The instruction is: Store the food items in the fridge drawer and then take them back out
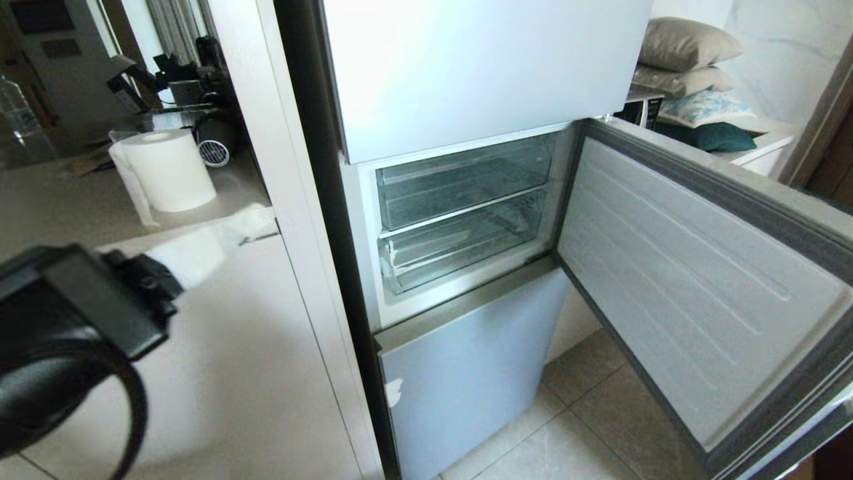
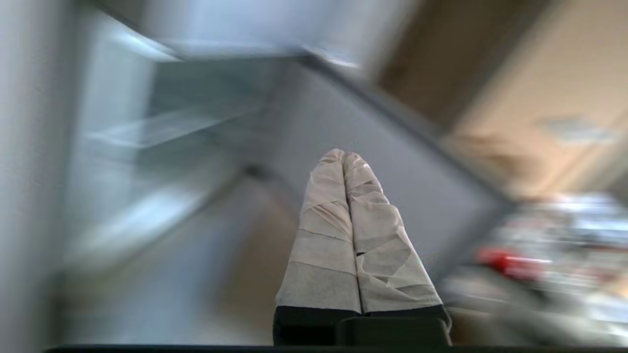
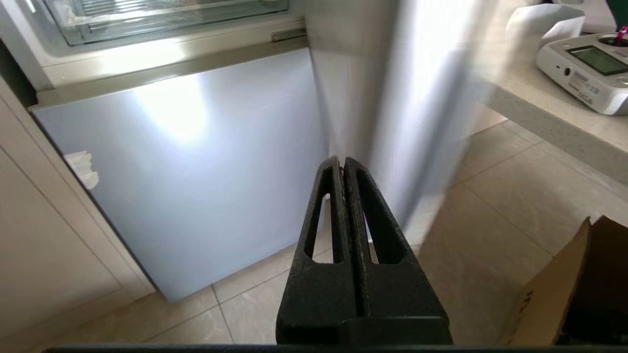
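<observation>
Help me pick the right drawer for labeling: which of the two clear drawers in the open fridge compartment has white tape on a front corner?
The lower drawer: a white tape scrap sits on its front left corner. The upper drawer has none.

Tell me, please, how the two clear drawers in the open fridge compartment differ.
The upper drawer has a clean front; the lower drawer carries a white tape scrap on its front left corner. The upper drawer sits directly above the lower drawer. Both are clear plastic, pushed in, with no food visible.

The left gripper [image 2: 343, 156], its taped fingers [image 2: 324, 230] pressed together, is raised at the robot's left. The right gripper [image 3: 342, 161] is closed too, empty, pointing downward and forward.
</observation>
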